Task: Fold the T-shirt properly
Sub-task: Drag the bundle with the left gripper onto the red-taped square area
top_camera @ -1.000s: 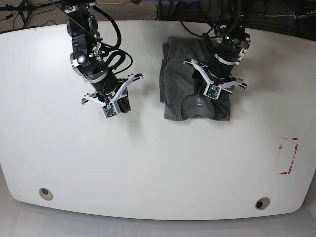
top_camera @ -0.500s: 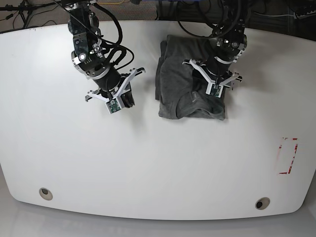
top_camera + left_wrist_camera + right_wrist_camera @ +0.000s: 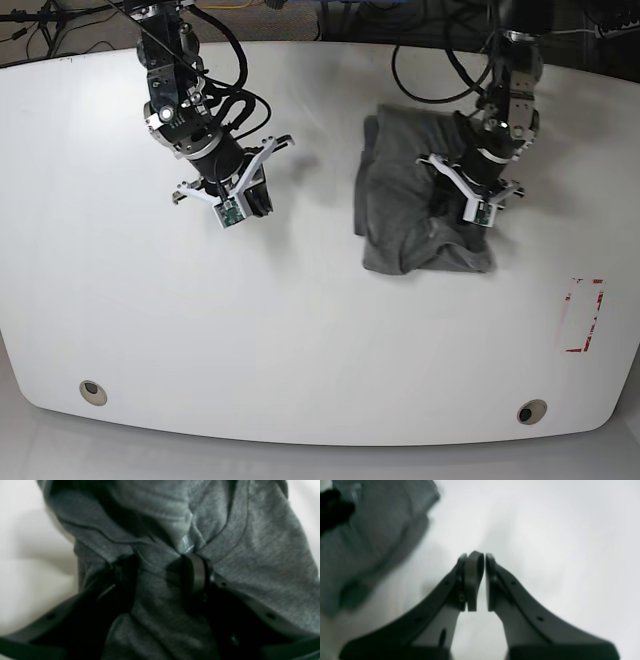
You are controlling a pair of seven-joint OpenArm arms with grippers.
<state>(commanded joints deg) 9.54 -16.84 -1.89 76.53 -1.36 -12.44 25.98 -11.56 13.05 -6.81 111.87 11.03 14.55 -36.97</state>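
The T-shirt (image 3: 415, 205) is seen bunched in a folded heap on the white bench (image 3: 320, 330), right of centre in the base view. The left gripper (image 3: 160, 577) is pressed into it, its jaws set moderately apart with grey knit gathered between them; a firm grip cannot be told. The right gripper (image 3: 476, 580) is held over bare bench, jaws nearly together, nothing between them.
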